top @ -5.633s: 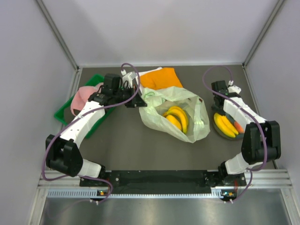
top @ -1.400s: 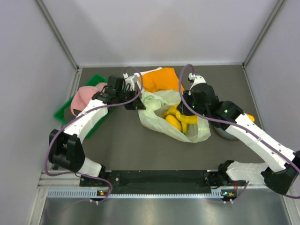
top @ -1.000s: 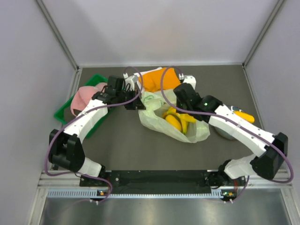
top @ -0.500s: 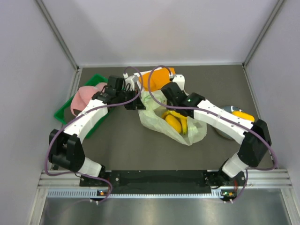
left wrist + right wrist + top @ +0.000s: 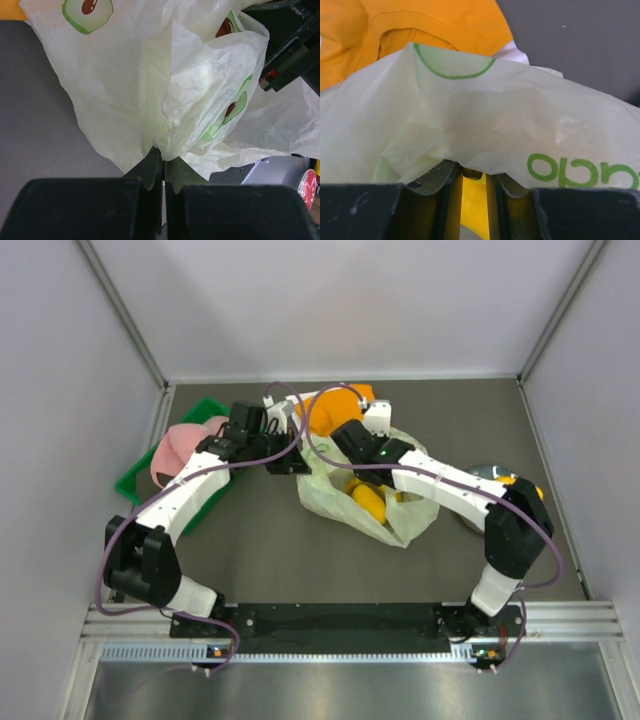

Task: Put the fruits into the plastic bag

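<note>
I am pinching the left rim of the crinkly, pale green, avocado-printed plastic bag (image 5: 408,523) with my left end effector (image 5: 164,167). It is lying mid-way across the counter (image 5: 270,545), yellow bananas (image 5: 368,502) showing in its open mouth.

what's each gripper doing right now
left gripper: closed, pinching the crinkly pale green avocado-print plastic bag
right gripper: closed on curved yellow bananas, under the bag's film

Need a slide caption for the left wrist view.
Left hand shut on a fold of the avocado-print plastic bag, dark table beneath.
</note>
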Available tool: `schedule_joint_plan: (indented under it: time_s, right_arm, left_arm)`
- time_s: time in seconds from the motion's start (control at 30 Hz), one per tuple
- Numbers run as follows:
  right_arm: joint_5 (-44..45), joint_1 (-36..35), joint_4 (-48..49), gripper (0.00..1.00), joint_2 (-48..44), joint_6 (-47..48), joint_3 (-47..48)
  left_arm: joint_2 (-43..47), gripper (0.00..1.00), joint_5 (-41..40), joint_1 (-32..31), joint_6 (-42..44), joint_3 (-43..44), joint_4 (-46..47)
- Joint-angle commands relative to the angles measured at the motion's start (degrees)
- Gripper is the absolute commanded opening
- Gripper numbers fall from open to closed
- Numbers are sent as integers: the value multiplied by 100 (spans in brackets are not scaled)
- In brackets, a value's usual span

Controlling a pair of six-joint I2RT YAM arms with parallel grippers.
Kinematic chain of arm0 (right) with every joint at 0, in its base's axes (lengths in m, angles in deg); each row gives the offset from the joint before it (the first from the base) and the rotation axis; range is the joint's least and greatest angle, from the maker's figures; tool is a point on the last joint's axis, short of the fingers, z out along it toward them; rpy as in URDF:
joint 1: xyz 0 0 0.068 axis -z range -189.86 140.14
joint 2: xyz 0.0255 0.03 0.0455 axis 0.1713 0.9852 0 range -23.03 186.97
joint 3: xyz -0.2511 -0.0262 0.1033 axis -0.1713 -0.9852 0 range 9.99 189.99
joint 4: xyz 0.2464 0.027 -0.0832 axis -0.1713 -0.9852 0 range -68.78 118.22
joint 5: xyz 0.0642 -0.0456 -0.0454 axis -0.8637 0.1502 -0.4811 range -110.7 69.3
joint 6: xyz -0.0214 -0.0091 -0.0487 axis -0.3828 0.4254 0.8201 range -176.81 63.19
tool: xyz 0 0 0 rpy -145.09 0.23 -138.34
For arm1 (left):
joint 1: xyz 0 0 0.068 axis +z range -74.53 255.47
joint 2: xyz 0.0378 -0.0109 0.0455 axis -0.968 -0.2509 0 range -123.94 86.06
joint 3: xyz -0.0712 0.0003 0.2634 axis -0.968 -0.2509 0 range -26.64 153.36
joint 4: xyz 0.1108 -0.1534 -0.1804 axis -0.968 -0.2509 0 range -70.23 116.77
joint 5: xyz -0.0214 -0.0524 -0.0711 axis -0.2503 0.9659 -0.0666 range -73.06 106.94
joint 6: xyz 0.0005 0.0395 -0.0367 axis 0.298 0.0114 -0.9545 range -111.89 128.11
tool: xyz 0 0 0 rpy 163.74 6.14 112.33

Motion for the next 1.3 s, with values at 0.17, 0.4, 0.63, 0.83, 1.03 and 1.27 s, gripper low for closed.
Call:
schedule_joint_plan:
  time_s: [0.17, 0.4, 0.63, 0.83, 1.03, 1.27]
  right_arm:
    - [-284, 429, 368, 28, 7, -568, -249]
    - [-432, 420, 315, 52, -2, -524, -232]
    - [-1003, 420, 851, 69, -318, -68, -573]
    - [-1716, 411, 1335, 75, -942, 153, -943]
    - [-2050, 394, 1317, 75, -1522, 293, -1102]
    - [-2673, 403, 1422, 75, -2075, 417, -1260]
  left_arm:
    - [148, 0, 131, -29, 43, 136, 66]
    - [157, 0, 149, -29, 35, 144, 66]
    - [148, 0, 149, -29, 35, 144, 66]
    - [156, 0, 149, -29, 35, 144, 66]
    - [157, 0, 149, -29, 26, 144, 74]
    - [157, 0, 140, -29, 26, 136, 75]
